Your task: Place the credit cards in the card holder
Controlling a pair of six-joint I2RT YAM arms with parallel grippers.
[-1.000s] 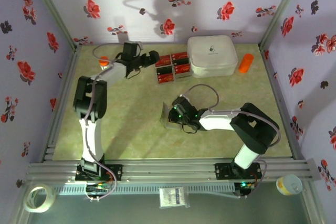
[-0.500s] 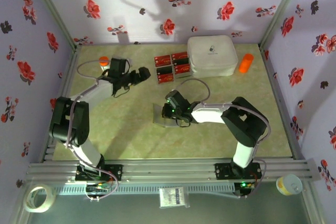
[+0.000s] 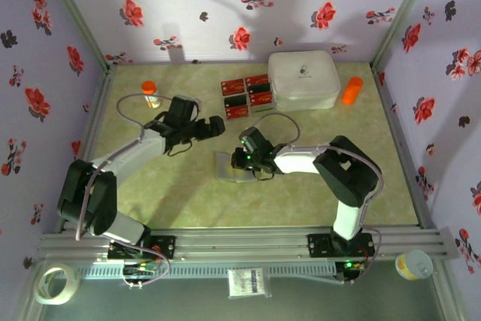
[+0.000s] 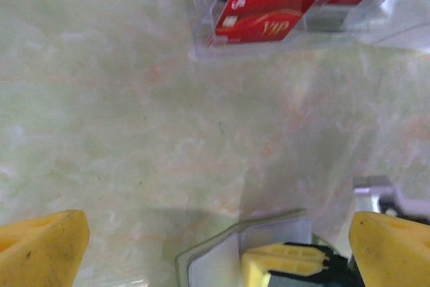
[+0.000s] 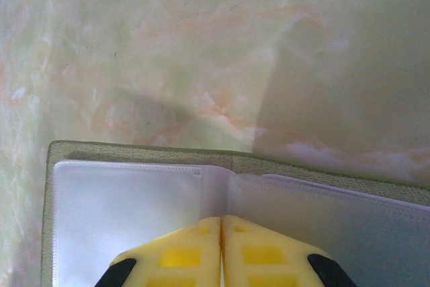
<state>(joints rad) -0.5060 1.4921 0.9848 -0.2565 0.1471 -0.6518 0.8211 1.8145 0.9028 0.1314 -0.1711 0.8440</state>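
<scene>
Card holder [image 3: 228,167]: spread open and flat at mid-table, grey inside up, long axis across the right wrist view. Right gripper [image 3: 242,162]: closed tight, tips on centre fold; real grip unclear. Left gripper [image 3: 216,127]: wide open, empty, just beyond. Farther: red credit cards [image 3: 246,97] beside white box [image 3: 304,79]; their clear tray [image 4: 201,45] plain in left wrist view, unreadable from above.
</scene>
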